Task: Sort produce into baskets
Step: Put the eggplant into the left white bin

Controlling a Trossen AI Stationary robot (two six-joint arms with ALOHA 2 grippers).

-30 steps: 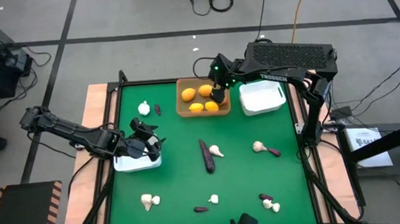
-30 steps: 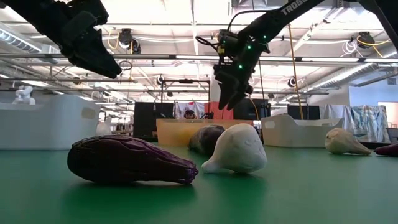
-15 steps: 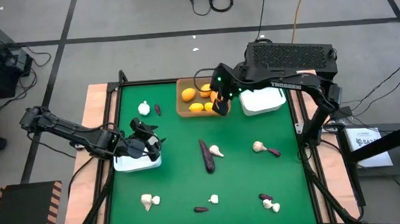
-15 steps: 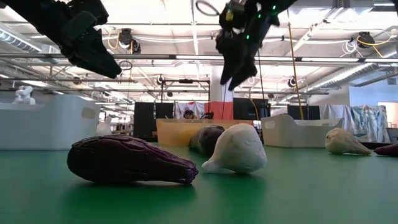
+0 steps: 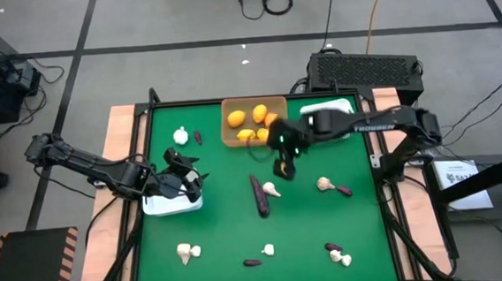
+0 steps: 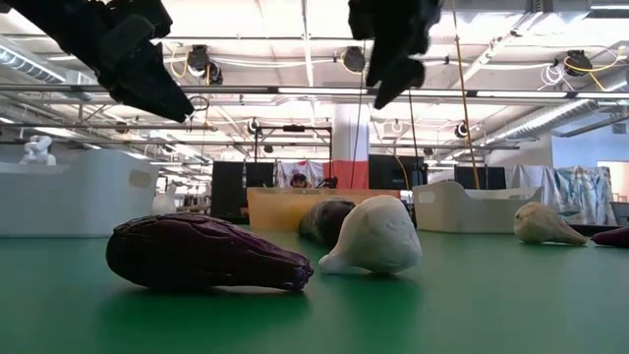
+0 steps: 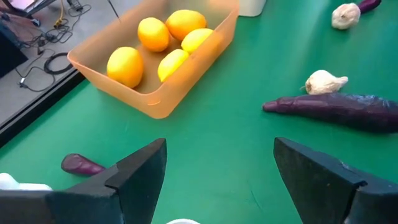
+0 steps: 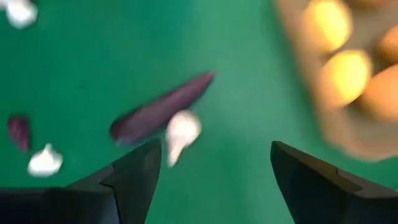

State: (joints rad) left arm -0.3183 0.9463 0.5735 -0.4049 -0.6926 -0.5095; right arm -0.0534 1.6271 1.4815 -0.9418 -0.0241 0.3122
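Note:
The tan basket [image 5: 230, 133] at the far middle holds several yellow and orange fruits [image 5: 237, 117]; it also shows in the left wrist view [image 7: 155, 106]. One white basket [image 5: 331, 124] stands to its right, another [image 5: 161, 205] at the left. My right gripper [image 5: 286, 167] hangs open and empty above the table's middle, just beyond a long purple eggplant [image 5: 259, 196] and a garlic bulb [image 5: 273, 189], which both lie on the green table and show in the right wrist view (eggplant [image 8: 158, 111], garlic [image 8: 182, 129]). My left gripper [image 5: 187, 182] is open and empty over the left white basket.
Loose produce lies on the green table: garlic [image 5: 181, 136] and a small purple piece [image 5: 198, 137] at the far left, garlic [image 5: 325, 184] with a purple piece [image 5: 344, 190] at the right, and several more near the front edge [image 5: 185, 250] [image 5: 267, 249] [image 5: 337, 253].
My right gripper has left the tan basket and gone toward the table's near edge, rising, to a place above the table's middle by the long eggplant and garlic. It stays open.

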